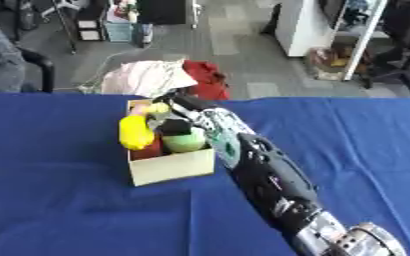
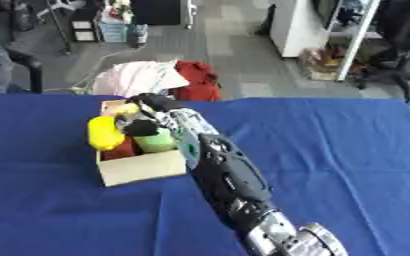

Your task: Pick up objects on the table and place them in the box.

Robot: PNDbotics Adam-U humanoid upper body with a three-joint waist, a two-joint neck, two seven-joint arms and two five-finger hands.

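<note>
Box and hand are the pairing that matters: our right hand [image 1: 175,111] sits over the open top of the small tan cardboard box [image 1: 173,167], the arm running in from the lower right along a diagonal. Directly beneath and just to the left of the hand lie the items already inside: a yellow rounded object [image 1: 135,132] standing up at the box's left side, a pale green rounded object [image 1: 186,141] nearest the forearm, and something red [image 1: 146,149] low down between them. We cannot tell whether the fingers are curled round anything or spread, since they blur into the contents, so we judge only that the hand is at the drop point rather than out reaching.

The box's long axis runs away from us, slightly askew, and the forearm crosses its right wall. The blue-clothed desk [image 1: 60,200] shows no loose object that we can make out on either side of the hand. Our left hand is out of sight. Any withdrawal, we judge, must lift clear of the right wall so the box is not dragged.
</note>
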